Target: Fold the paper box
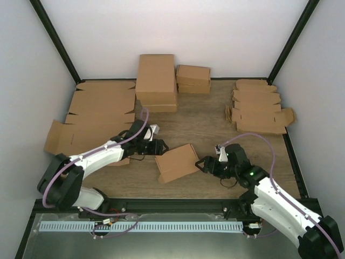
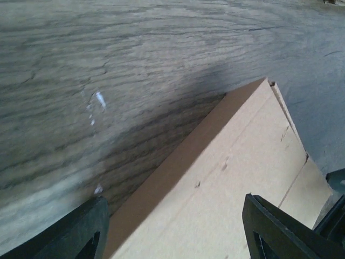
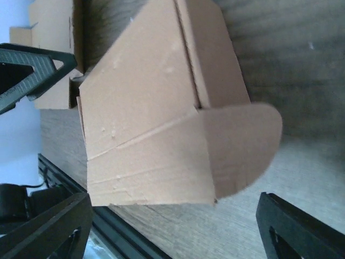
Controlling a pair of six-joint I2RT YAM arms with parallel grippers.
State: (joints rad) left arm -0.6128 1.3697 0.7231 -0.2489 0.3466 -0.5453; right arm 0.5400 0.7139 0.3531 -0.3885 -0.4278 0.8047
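Note:
The paper box [image 1: 177, 162] is a small brown cardboard box, folded up but not shut and resting on the wooden table between the two arms. My left gripper [image 1: 159, 145] sits at its far left corner and is open. In the left wrist view the box [image 2: 237, 178] fills the space between and beyond the dark fingers [image 2: 81, 234], which are wide apart around the left gripper [image 2: 175, 232]. My right gripper [image 1: 202, 164] is open just right of the box. In the right wrist view the box [image 3: 156, 108] lies ahead of the right gripper [image 3: 175, 229], apart from it, with a rounded flap [image 3: 242, 145] sticking out.
Two big folded brown boxes [image 1: 156, 81] [image 1: 193, 79] stand at the back. Large flat cardboard sheets [image 1: 97, 113] cover the left side. A stack of flat die-cut pieces [image 1: 259, 105] lies at the back right. A black rail [image 1: 161, 205] runs along the table's near edge.

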